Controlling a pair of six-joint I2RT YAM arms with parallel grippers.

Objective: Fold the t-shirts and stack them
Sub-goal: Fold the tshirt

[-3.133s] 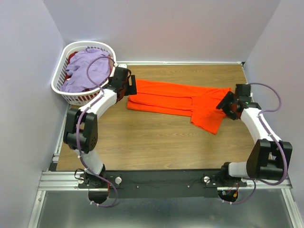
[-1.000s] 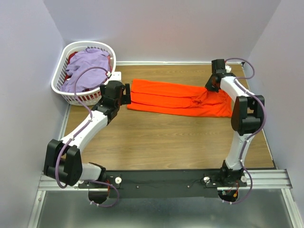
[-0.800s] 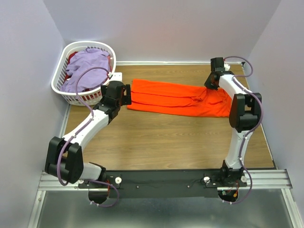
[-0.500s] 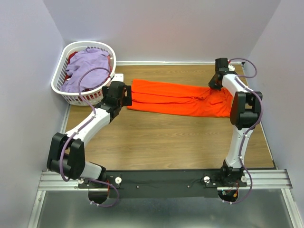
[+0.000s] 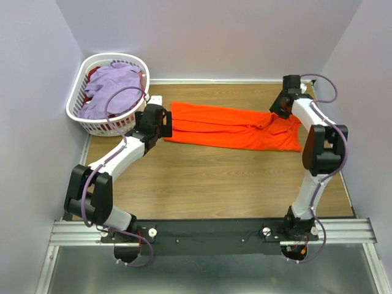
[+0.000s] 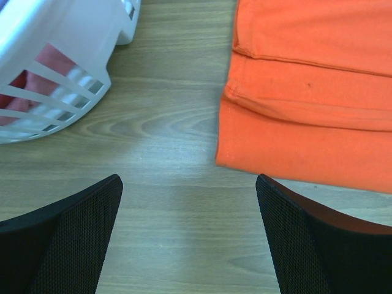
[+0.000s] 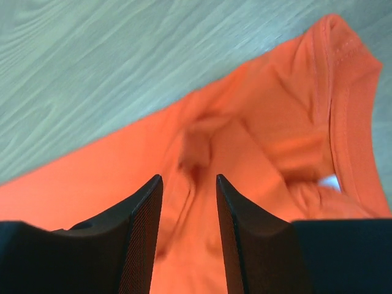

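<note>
Right wrist: right end effector (image 7: pixel 188 182) part-open over orange t-shirt (image 7: pixel 275 122)

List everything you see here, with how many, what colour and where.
table: 1, brown wood
basket: 1, white, far left corner
orange t-shirt: 1, bright orange, folded lengthwise across the table's far half
lavender t-shirt: 1, lavender, heaped in the basket
red cloth: 1, red, in the basket beneath it
left arm: 1, white and black, jaws open over bare wood by the shirt's left end
right arm: 1, white and black, jaws open above the shirt's collar end
</note>
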